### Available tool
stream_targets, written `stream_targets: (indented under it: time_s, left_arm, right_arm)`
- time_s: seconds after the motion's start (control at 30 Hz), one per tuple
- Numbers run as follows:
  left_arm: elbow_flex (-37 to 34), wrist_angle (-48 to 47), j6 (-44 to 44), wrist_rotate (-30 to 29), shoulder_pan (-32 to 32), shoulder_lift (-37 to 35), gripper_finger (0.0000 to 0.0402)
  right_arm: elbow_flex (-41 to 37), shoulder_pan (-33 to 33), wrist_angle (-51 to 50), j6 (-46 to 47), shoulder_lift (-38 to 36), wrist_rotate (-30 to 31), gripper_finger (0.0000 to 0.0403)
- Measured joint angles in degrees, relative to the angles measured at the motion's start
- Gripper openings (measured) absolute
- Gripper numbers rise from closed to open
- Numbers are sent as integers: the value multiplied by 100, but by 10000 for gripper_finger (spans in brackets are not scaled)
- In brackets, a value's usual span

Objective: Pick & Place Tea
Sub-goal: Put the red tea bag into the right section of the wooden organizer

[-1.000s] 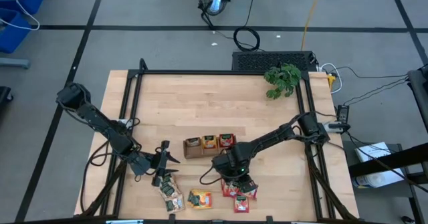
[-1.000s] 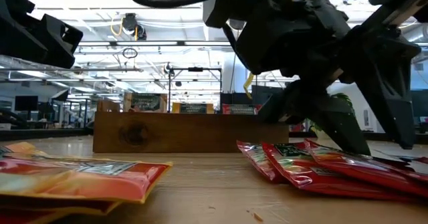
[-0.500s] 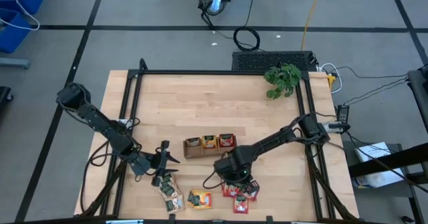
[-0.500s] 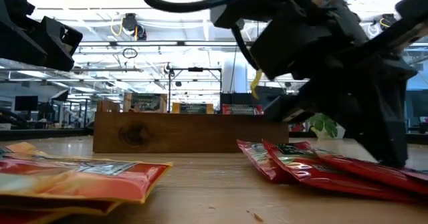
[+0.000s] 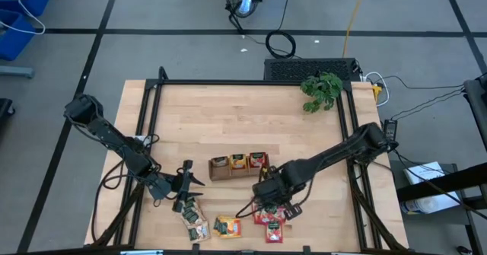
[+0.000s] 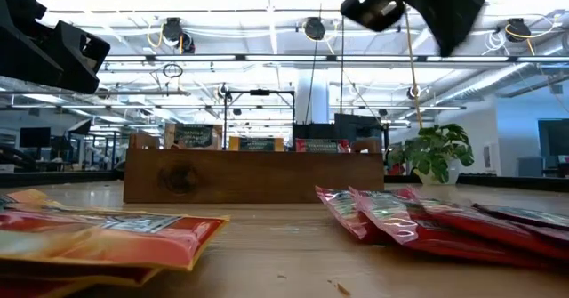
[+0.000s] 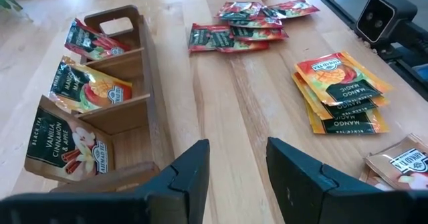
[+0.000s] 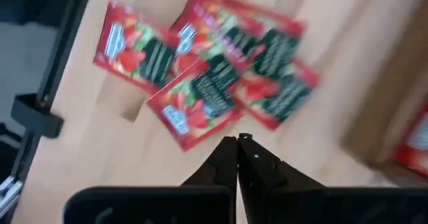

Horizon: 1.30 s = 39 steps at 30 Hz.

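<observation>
Currently the tea sits in two places: loose piles near the table's front edge, and the wooden three-compartment tray [image 7: 144, 77] just behind them.

- Red sachets [image 8: 207, 70] lie fanned and overlapping. I count five, though overlap could hide more.
- Orange mango sachets [image 7: 338, 93] are stacked, and I count three.
- The vanilla sachets [image 5: 196, 223] are a small pile, too overlapped to count.
- The tray holds one sachet per compartment, three in all: red, mango, vanilla. They stand leaning on the walls, which looks like one flavour per slot, so each pile has a target.

The right gripper [image 8: 239, 142] hangs above the red pile with its fingers pinched fully together. I see nothing between the tips, so I judge it empty.

The left gripper [image 7: 235, 150] waits beside the tray's end near the vanilla pile, with its fingers moderately apart and nothing in them.
</observation>
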Motion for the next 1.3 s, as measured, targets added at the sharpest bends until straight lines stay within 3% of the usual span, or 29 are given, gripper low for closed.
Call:
stream_targets:
  time_s: [0.23, 0.53, 0.77, 0.93, 1.03, 1.3]
  left_arm:
    - [0, 16, -87, 0, 0, -2, 152]
    - [0, 270, -212, 3, 0, 0, 152]
    - [0, 277, -164, 2, 0, 0, 152]
    - [0, 277, -132, 3, 0, 0, 152]
    - [0, 273, -70, 3, 0, 0, 152]
    - [2, 136, 22, 2, 0, 0, 152]
  right_arm:
    - [-70, -212, 78, 129, -151, 1, 0]
    - [-1207, -68, 1381, 336, -144, -126, 18]
    - [-1953, -103, 2428, 371, -166, -1182, 79]
    - [-2023, -171, 2809, 143, -170, -527, 146]
    - [-2032, -176, 2791, -28, -114, -485, 176]
    - [-2034, -198, 2820, -200, 248, -851, 179]
